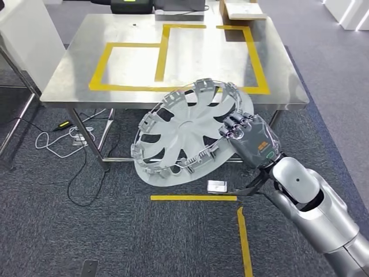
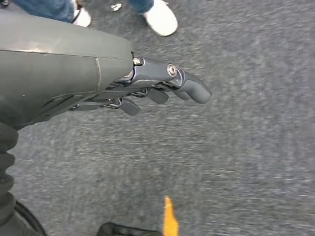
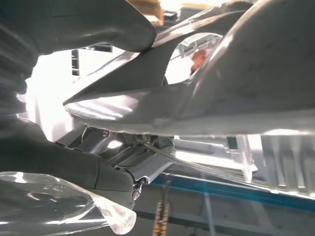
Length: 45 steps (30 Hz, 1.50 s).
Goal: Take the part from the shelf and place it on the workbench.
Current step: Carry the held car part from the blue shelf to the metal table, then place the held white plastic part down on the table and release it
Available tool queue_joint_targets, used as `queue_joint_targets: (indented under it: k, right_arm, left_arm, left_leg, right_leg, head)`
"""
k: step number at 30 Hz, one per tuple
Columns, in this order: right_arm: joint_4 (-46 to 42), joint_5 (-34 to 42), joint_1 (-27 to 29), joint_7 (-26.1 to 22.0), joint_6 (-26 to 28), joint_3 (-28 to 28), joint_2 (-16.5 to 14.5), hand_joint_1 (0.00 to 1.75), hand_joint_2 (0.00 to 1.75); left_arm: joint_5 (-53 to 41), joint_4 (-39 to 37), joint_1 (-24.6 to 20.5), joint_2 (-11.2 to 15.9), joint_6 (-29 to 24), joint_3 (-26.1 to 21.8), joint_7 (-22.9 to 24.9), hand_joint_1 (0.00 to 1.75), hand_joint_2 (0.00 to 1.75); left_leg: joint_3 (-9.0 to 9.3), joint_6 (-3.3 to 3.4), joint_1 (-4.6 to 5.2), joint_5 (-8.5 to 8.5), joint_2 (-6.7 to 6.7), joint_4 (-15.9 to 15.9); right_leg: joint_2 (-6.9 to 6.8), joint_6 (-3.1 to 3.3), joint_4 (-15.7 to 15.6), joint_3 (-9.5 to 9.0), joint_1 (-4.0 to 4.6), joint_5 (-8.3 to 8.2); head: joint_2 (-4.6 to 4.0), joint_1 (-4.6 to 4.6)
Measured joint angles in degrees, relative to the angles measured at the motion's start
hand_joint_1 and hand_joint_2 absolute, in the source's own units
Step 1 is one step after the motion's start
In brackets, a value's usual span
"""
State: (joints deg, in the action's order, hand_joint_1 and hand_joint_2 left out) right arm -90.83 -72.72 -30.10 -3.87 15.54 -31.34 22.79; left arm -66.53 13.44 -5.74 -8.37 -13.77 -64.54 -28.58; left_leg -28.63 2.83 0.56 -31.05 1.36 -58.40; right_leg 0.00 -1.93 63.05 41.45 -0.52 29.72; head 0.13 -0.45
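The steel counter (image 1: 174, 63) stands ahead on the grey carpet floor (image 1: 87, 231), and its top carries yellow tape lines (image 1: 163, 52) that form rectangles. At its far edge there is a dark device (image 1: 130, 6) and a flat cardboard box (image 1: 239, 10).

The part, a silver wheel cover (image 1: 187, 133) with curved spokes and clips around its rim, is in the air in front of the near edge of the counter. It is tilted, with its far rim just over the counter edge and its near rim over the floor. The right hand (image 1: 250, 138) holds it at the rim on the right side; the dark fingers (image 1: 237, 122) are curled over the edge of the cover. In the right wrist view the cover (image 3: 223, 83) is very close and blurred.

The left hand (image 2: 148, 83) hangs over the carpet with nothing in it, its fingers (image 2: 193, 88) almost straight and slightly apart. Near it a person's white shoes (image 2: 161, 17) stand on the floor.

White and black cables (image 1: 65, 141) lie under the counter, and yellow tape strips (image 1: 194, 198) mark the carpet.
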Motion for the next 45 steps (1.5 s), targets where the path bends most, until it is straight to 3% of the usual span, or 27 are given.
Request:
queue_joint_targets:
  k: [1,2,3,5,6,8,10,11,12,13,15,17,20,22,25,26,27,28,30,32,35,37,40,41,42,43,45]
  right_arm:
    - [0.24,-0.09,-0.02,0.30,-0.04,0.27,-0.01,1.75,1.75]
    - [0.43,-0.18,-0.04,0.53,-0.08,0.55,-0.01,1.75,1.75]
    - [0.57,-0.26,-0.23,0.69,-0.11,0.86,-0.04,1.75,1.75]
    - [0.67,-0.36,-0.81,0.77,-0.15,1.44,-0.16,1.75,1.75]
    - [0.76,-0.38,-1.20,0.82,-0.16,1.77,-0.24,1.75,1.75]
    - [0.94,-0.40,-1.78,0.94,-0.17,2.30,-0.45,1.75,1.75]
    - [1.06,-0.39,-2.10,1.05,-0.17,2.60,-0.71,1.75,1.75]
    - [1.11,-0.39,-2.13,1.06,-0.18,2.65,-0.79,1.75,1.75]
    - [1.19,-0.39,-2.13,1.05,-0.20,2.68,-0.86,1.75,1.75]
    - [1.29,-0.39,-2.13,1.03,-0.24,2.69,-0.92,1.75,1.75]
    - [1.54,-0.40,-2.10,1.04,-0.41,2.65,-1.15,1.75,1.75]
    - [1.81,-0.43,-2.14,1.24,-0.72,2.62,-1.56,1.75,1.75]
    - [1.94,-0.50,-2.43,1.64,-1.20,2.71,-1.87,1.75,1.75]
    - [1.95,-0.51,-2.53,1.85,-1.30,2.90,-1.87,1.75,1.75]
    - [2.12,-0.50,-2.14,2.09,-1.33,3.19,-1.87,1.75,1.75]
    - [2.24,-0.51,-1.77,2.13,-1.34,3.23,-1.87,1.75,1.75]
    - [2.37,-0.52,-1.33,2.15,-1.34,3.26,-1.87,1.75,1.75]
    - [2.50,-0.56,-0.89,2.16,-1.36,3.27,-1.87,1.75,1.75]
    - [2.84,-0.71,-0.13,2.27,-1.39,3.36,-1.89,1.75,1.75]
    - [3.21,-0.87,0.30,2.48,-1.44,3.50,-2.03,1.75,1.75]
    - [3.54,-1.01,0.67,2.65,-1.48,3.68,-2.33,1.75,1.75]
    - [3.74,-1.04,0.85,2.65,-1.51,3.81,-2.39,1.75,1.75]
    - [4.09,-1.07,1.02,2.68,-1.53,3.98,-2.71,1.75,1.75]
    - [4.24,-1.07,1.09,2.67,-1.55,4.00,-2.83,1.75,1.75]
    - [4.40,-1.08,1.16,2.66,-1.58,4.02,-2.90,1.75,1.75]
    - [4.57,-1.10,1.23,2.62,-1.64,4.03,-2.94,1.75,1.75]
    - [4.78,-1.20,1.31,2.52,-1.77,4.04,-2.97,1.75,1.75]
  left_arm:
    - [-0.06,-0.03,-0.01,-0.02,-0.01,0.08,0.10,0.00,1.75]
    - [-0.08,-0.05,-0.03,-0.03,-0.01,0.13,0.20,0.00,1.75]
    - [-0.11,-0.08,-0.11,-0.05,-0.03,0.16,0.29,0.00,1.75]
    - [-0.16,-0.07,-0.33,0.02,-0.09,0.23,0.37,0.00,1.75]
    - [-0.20,-0.07,-0.49,0.03,-0.13,0.25,0.38,0.00,1.75]
    - [-0.29,-0.06,-0.67,0.02,-0.15,0.28,0.42,0.00,1.75]
    - [-0.31,-0.06,-0.56,0.01,-0.15,0.28,0.48,0.00,1.75]
    - [-0.31,-0.06,-0.46,0.01,-0.15,0.28,0.51,0.00,1.75]
    - [-0.31,-0.06,-0.37,0.01,-0.15,0.28,0.51,0.00,1.75]
    - [-0.31,-0.06,-0.32,0.02,-0.15,0.28,0.51,0.00,1.75]
    - [-0.31,-0.07,-0.16,0.06,-0.16,0.28,0.56,0.00,1.75]
    - [-0.30,-0.08,0.09,0.15,-0.21,0.29,0.72,0.00,1.75]
    - [-0.28,-0.08,-0.12,0.09,-0.42,0.31,0.90,0.00,1.75]
    - [-0.29,-0.08,-0.45,0.00,-0.48,0.37,0.89,0.00,1.75]
    - [-0.29,-0.08,-0.54,-0.07,-0.46,0.39,0.89,0.00,1.75]
    - [-0.29,-0.08,-0.49,-0.11,-0.45,0.39,0.89,0.00,1.75]
    - [-0.29,-0.08,-0.45,-0.14,-0.43,0.39,0.90,0.00,1.75]
    - [-0.29,-0.08,-0.43,-0.18,-0.40,0.39,0.90,0.00,1.75]
    - [-0.29,-0.08,-0.45,-0.27,-0.38,0.39,0.91,0.00,1.75]
    - [-0.33,-0.08,-0.55,-0.30,-0.35,0.40,0.91,0.00,1.75]
    - [-0.49,-0.08,-0.61,-0.28,-0.29,0.42,0.93,0.00,1.75]
    - [-0.53,-0.07,-0.72,-0.21,-0.28,0.47,0.92,0.00,1.75]
    - [-0.64,-0.06,-0.74,-0.17,-0.08,0.50,0.91,0.00,1.75]
    - [-0.67,-0.06,-0.68,-0.17,0.04,0.50,0.91,0.00,1.75]
    - [-0.70,-0.06,-0.64,-0.17,0.13,0.51,0.91,0.00,1.75]
    - [-0.73,-0.06,-0.63,-0.17,0.20,0.52,0.91,0.00,1.75]
    - [-0.79,-0.06,-0.65,-0.15,0.24,0.54,0.91,0.00,1.75]
  left_leg:
    - [0.78,-0.23,0.12,-1.02,0.09,-0.02]
    - [1.63,-0.52,0.17,-1.79,0.14,-0.05]
    - [2.49,-0.85,0.21,-2.28,0.18,-0.21]
    - [3.09,-1.38,0.12,-2.37,-0.01,-1.27]
    - [2.37,-1.63,0.07,-2.27,-0.18,-3.12]
    - [-1.17,-2.29,-0.20,-3.57,-0.49,-9.39]
    - [-5.86,-2.81,-0.51,-6.82,-0.59,-14.95]
    - [-7.56,-2.91,-0.60,-8.02,-0.60,-15.81]
    - [-8.51,-2.90,-0.63,-8.03,-0.61,-15.02]
    - [-8.88,-2.82,-0.62,-6.55,-0.63,-12.82]
    - [-9.01,-2.46,-0.41,0.55,-0.67,-6.46]
    - [-9.04,-1.90,-0.01,5.54,-0.62,-2.86]
    - [-8.44,-1.01,0.02,5.91,-0.54,-1.88]
    - [-7.58,-0.48,-0.33,5.94,-0.53,-0.76]
    - [-6.91,-0.01,-0.39,5.28,-0.51,-0.39]
    - [-6.64,0.03,-0.39,4.92,-0.50,-0.40]
    - [-6.24,0.01,-0.40,4.52,-0.46,-0.41]
    - [-5.71,-0.07,-0.41,4.09,-0.39,-0.42]
    - [-4.72,-0.45,-0.33,3.17,-0.25,-0.47]
    - [-4.60,-0.95,-0.17,2.70,-0.18,-0.68]
    - [-4.83,-1.52,-0.08,2.44,-0.25,-0.83]
    - [-5.79,-2.14,-0.10,1.11,-0.47,-3.12]
    - [-11.49,-2.94,-0.54,-2.39,-0.68,-13.72]
    - [-13.15,-3.05,-0.67,-2.60,-0.68,-16.26]
    - [-13.91,-3.08,-0.75,-1.78,-0.69,-16.87]
    - [-13.62,-3.00,-0.81,0.10,-0.69,-15.22]
    - [-11.04,-2.56,-0.75,4.43,-0.70,-8.32]
  right_leg:
    - [-0.03,0.26,-2.12,-0.22,0.16,-3.79]
    - [0.00,0.53,-3.38,-0.53,0.31,-6.18]
    - [0.06,0.83,-3.88,-1.04,0.47,-6.76]
    - [0.18,1.48,-4.03,-2.77,0.38,-5.68]
    - [0.17,1.79,-4.15,-3.66,0.30,-5.14]
    - [0.16,2.15,-4.27,-5.37,0.17,-3.94]
    - [0.28,2.25,-4.28,-7.04,0.16,-2.50]
    - [0.35,2.23,-4.28,-8.00,0.15,-1.73]
    - [0.40,2.18,-4.28,-9.04,0.11,-0.97]
    - [0.40,2.08,-4.30,-10.12,0.06,-0.20]
    - [0.42,1.67,-4.32,-11.82,-0.01,1.24]
    - [0.67,0.95,-4.33,-12.73,-0.01,2.40]
    - [0.79,0.01,-4.93,-13.21,0.01,3.39]
    - [0.56,-0.48,-2.72,-12.01,0.02,4.86]
    - [0.43,-0.96,7.38,-5.15,-0.10,8.18]
    - [0.43,-1.05,9.52,-3.08,-0.12,7.94]
    - [0.42,-1.13,9.65,-1.93,-0.15,6.46]
    - [0.39,-1.13,7.56,-1.93,-0.18,3.91]
    - [0.23,-0.96,0.68,-3.83,-0.15,-1.51]
    - [0.10,-0.42,-3.54,-5.44,0.02,-3.33]
    - [0.17,0.39,-4.24,-5.89,-0.01,-2.85]
    - [0.04,1.02,-4.54,-6.48,-0.30,-2.57]
    - [-0.08,1.82,-4.65,-7.26,-0.40,-1.89]
    - [-0.05,1.87,-4.65,-7.54,-0.40,-1.67]
    - [-0.01,1.84,-4.65,-7.87,-0.40,-1.43]
    - [0.03,1.77,-4.65,-8.29,-0.40,-1.17]
    - [0.08,1.44,-4.66,-9.12,-0.37,-0.58]
  head:
    - [0.00,0.01]
    - [0.00,-0.02]
    - [0.00,-0.01]
    - [0.01,0.01]
    - [0.01,-0.02]
    - [0.00,-0.10]
    - [0.00,-0.14]
    - [0.00,-0.12]
    - [0.00,-0.13]
    - [0.00,-0.12]
    - [0.00,-0.09]
    - [0.00,-0.14]
    - [0.00,-0.23]
    - [0.00,-0.09]
    - [0.00,-0.01]
    - [0.00,0.00]
    - [0.00,-0.01]
    - [0.00,0.01]
    - [0.00,0.00]
    - [0.01,-0.07]
    - [0.00,-0.17]
    - [0.00,-0.23]
    - [0.00,-0.29]
    - [0.00,-0.28]
    - [0.00,-0.29]
    - [0.00,-0.29]
    - [0.00,-0.26]
